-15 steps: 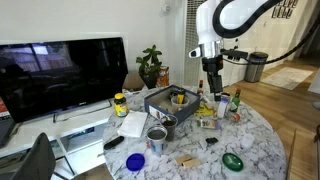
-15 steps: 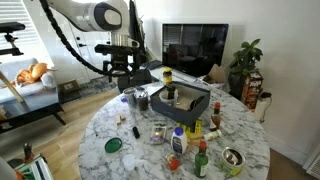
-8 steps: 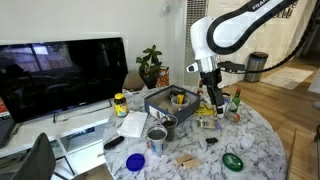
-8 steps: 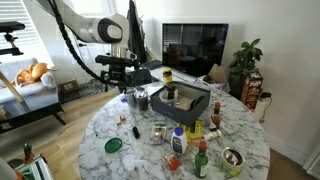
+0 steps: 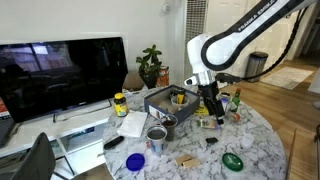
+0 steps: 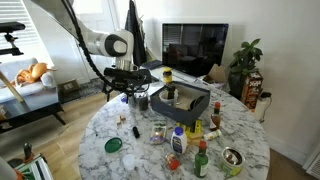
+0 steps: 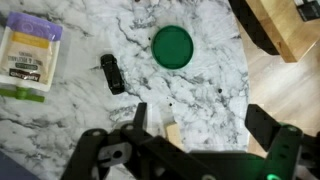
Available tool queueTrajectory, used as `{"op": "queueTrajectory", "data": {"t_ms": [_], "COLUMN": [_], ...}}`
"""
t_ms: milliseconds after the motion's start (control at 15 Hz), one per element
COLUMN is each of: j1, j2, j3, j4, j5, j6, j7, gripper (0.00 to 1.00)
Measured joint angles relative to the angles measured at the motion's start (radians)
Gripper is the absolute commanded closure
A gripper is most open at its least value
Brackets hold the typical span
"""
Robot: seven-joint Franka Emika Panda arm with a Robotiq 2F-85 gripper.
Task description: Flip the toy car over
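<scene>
The toy car (image 7: 112,73) is a tiny black oblong lying on the marble table, left of the green round dish (image 7: 171,46) in the wrist view. It also shows in both exterior views (image 5: 211,141) (image 6: 135,131). My gripper (image 7: 203,125) is open and empty. It hangs above the table (image 5: 213,108) (image 6: 127,97), well clear of the car. A tan wooden block (image 7: 172,133) lies partly under my left finger.
The green dish (image 5: 233,160) (image 6: 114,145) sits near the table edge. A dark tray (image 5: 170,101) with items, bottles (image 5: 236,102), a metal cup (image 5: 156,136), a blue dish (image 5: 135,160) and a black remote-like bar (image 5: 113,143) crowd the round table. A yellow-green packet (image 7: 30,55) lies at the left.
The arm has come down and swung in over the table, bringing the gripper lower and closer to the car's area. Objects on the table have not moved.
</scene>
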Motion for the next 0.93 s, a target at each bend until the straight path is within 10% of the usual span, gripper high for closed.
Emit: {"op": "queueTrajectory", "data": {"t_ms": [467,933], "j1": [-0.006,-0.016], "j2": [0.257,0.323], "j3": [0.045,0.049], "j4": [0.005,0.025], "j5": [-0.022,-0.070], "j6": [0.266,0.299], "j7": [-0.147,-0.150], "gripper": [0.00,0.00]}}
